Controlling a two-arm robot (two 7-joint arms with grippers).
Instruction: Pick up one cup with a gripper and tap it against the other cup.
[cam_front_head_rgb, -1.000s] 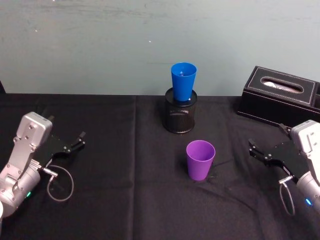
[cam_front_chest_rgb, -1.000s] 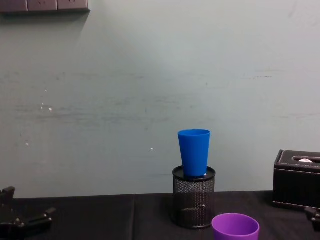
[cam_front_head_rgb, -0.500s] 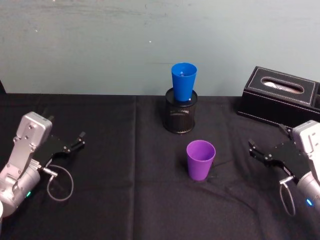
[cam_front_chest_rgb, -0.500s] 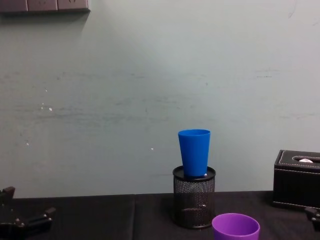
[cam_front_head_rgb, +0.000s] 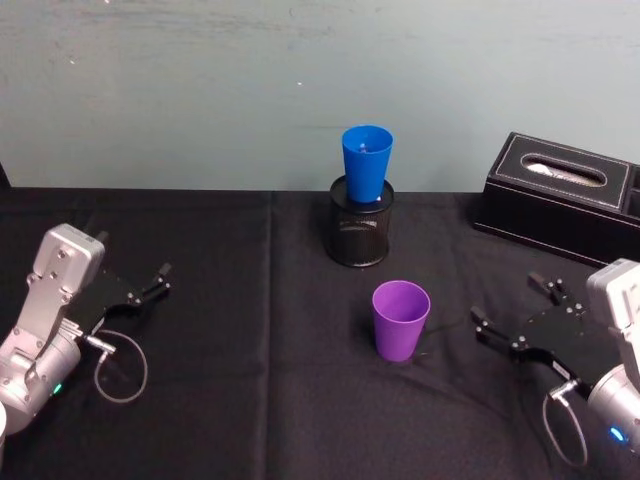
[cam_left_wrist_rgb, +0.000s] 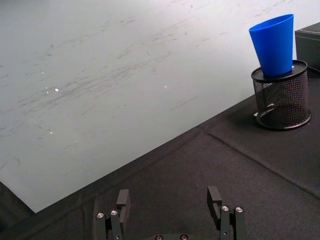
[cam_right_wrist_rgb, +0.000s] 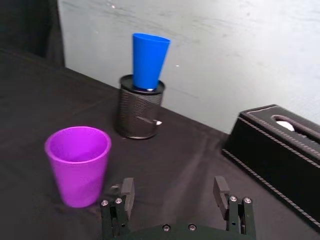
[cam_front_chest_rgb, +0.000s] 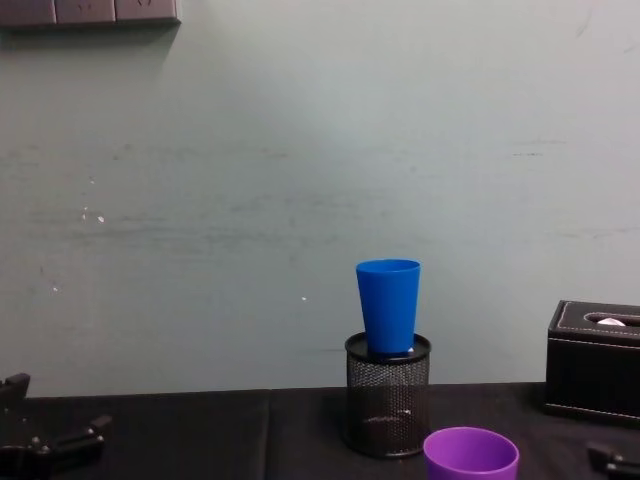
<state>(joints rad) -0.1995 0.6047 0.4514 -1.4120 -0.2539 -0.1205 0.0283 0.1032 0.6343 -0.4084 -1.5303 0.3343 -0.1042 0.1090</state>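
**1 purple tumbler (cam_front_head_rgb: 401, 320) untouched on the worktop (cam_front_head_rgb: 250, 400), right hand (cam_front_head_rgb: 508, 300) open beside it**

The purple tumbler stands upright, mouth up, on the black cloth of the worktop, a little right of the middle. Nothing touches it. Behind it, nearer the pale wall (cam_front_head_rgb: 200, 80), sits a black mesh pen holder (cam_front_head_rgb: 361, 235). The blue tumbler (cam_front_head_rgb: 367, 163) stands upright on top of that holder. Its base rests on the holder's flat closed top and all of its body rises above it. The 2 tumblers are apart, with bare cloth between the purple one and the holder.

The right hand lies low over the cloth on the right side of the purple tumbler, near it but not touching. Its 2 black fingers point toward the middle of the worktop and are spread wide with nothing between them. In the right wrist view the purple tumbler stands just beyond 1 finger and off to that side, not in the gap between the 2. The blue tumbler and its holder show farther off.

The left hand (cam_front_head_rgb: 157, 280) rests at the left side of the worktop, well apart from both tumblers. Its fingers are also spread and hold nothing. The left wrist view looks past those fingers over bare cloth to the blue tumbler in the distance.

A black tissue box (cam_front_head_rgb: 560, 195) sits at the far right of the worktop, behind the right hand.
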